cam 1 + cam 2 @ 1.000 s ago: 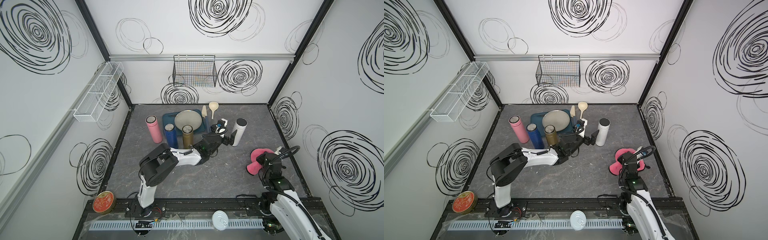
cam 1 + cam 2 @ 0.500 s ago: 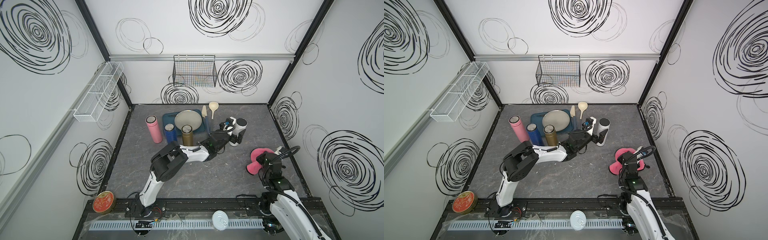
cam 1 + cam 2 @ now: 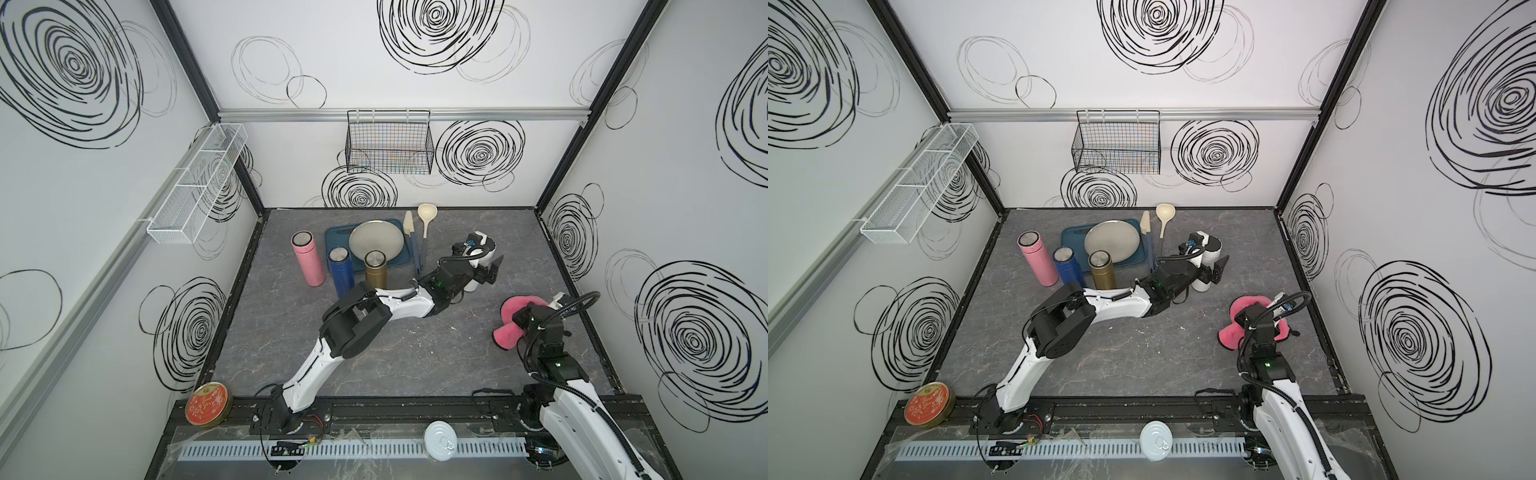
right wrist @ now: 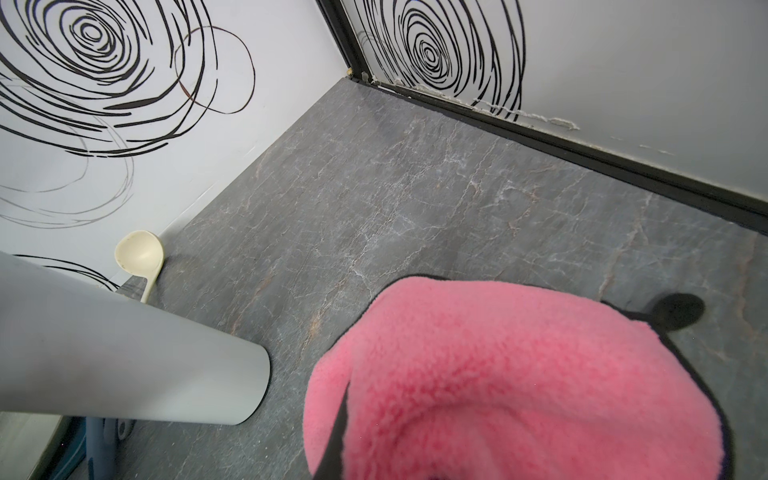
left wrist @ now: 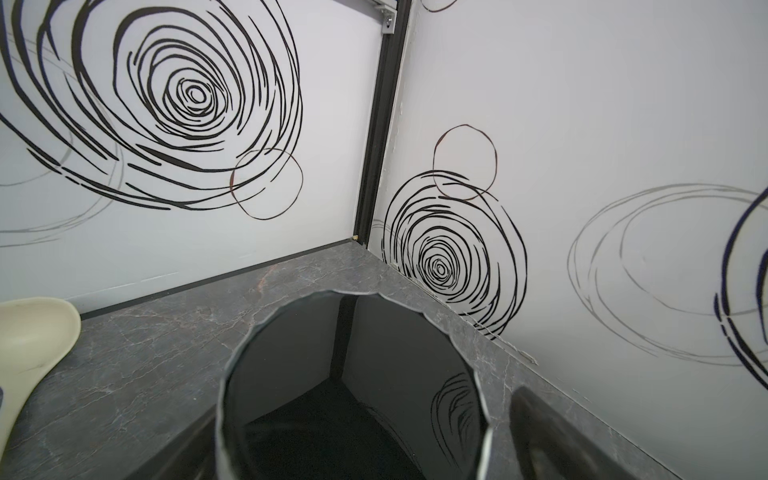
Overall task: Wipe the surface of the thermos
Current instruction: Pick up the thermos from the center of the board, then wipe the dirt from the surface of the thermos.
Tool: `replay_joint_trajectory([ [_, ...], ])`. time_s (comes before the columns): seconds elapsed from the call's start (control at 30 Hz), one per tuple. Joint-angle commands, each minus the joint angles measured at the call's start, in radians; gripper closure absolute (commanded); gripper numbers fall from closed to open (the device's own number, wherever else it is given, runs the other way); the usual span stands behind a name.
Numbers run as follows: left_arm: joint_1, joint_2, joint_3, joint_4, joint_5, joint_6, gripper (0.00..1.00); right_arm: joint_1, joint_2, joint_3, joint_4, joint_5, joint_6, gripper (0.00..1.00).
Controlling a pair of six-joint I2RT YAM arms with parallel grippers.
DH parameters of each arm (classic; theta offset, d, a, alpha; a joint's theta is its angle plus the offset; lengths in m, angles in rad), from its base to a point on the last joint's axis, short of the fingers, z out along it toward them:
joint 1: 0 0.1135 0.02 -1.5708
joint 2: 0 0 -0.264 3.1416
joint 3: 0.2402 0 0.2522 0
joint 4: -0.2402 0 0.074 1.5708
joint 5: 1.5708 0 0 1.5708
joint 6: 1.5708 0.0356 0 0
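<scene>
A row of pink, blue and gold flasks (image 3: 340, 270) stands upright at the left of the table (image 3: 415, 357), untouched and seemingly not part of the step in hand. The left gripper (image 3: 482, 272) reaches across the middle with its jaws spread wide on either side of the white thermos (image 3: 1202, 282), probably to steady it for wiping. The frames do not show whether either finger is pressing on it yet. The thermos stands right of centre, toward the back, just beside the ladle (image 3: 425, 216). Its long axis is vertical, with its black lid (image 5: 353, 395) pointing up, so the whole side wall is exposed. At the far right, near the thermos but apart from it, the right gripper (image 3: 521, 322) is clamped on the pink cloth (image 4: 519, 374), ready to wipe.
</scene>
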State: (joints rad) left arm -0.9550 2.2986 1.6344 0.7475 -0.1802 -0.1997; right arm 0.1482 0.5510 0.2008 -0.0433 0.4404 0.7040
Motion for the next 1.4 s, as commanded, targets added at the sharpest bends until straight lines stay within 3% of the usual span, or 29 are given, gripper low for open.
replay_joint_trajectory([
  [0.0, -0.005, 0.042, 0.075, -0.010, -0.042, 0.011, 0.01, 0.004, -0.004, -0.001, 0.024, 0.003, -0.005, 1.00],
  [0.27, -0.005, 0.099, 0.157, -0.033, -0.096, 0.027, 0.04, 0.008, -0.002, -0.001, 0.026, 0.004, -0.008, 1.00],
  [0.7, 0.001, 0.130, 0.222, -0.066, -0.112, 0.060, 0.33, 0.011, -0.003, -0.001, 0.028, 0.007, -0.008, 1.00],
  [0.77, 0.004, 0.134, 0.229, -0.070, -0.104, 0.058, 0.40, 0.012, -0.004, -0.001, 0.027, 0.007, -0.008, 1.00],
  [0.93, 0.015, 0.125, 0.237, -0.093, -0.057, 0.024, 0.73, 0.014, -0.003, -0.001, 0.027, 0.009, -0.009, 1.00],
  [1.0, 0.019, 0.087, 0.218, -0.110, -0.004, -0.002, 0.85, 0.014, -0.004, -0.001, 0.027, 0.008, -0.009, 1.00],
  [1.13, 0.008, -0.075, 0.086, -0.105, 0.044, 0.002, 0.99, 0.014, -0.018, -0.001, 0.015, 0.010, -0.005, 1.00],
  [1.27, -0.021, -0.327, -0.154, -0.044, 0.048, 0.033, 1.00, 0.028, -0.085, 0.017, -0.027, -0.097, -0.009, 1.00],
  [1.37, -0.048, -0.509, -0.331, -0.013, 0.030, 0.053, 1.00, 0.116, -0.155, 0.043, -0.008, -0.203, -0.050, 1.00],
])
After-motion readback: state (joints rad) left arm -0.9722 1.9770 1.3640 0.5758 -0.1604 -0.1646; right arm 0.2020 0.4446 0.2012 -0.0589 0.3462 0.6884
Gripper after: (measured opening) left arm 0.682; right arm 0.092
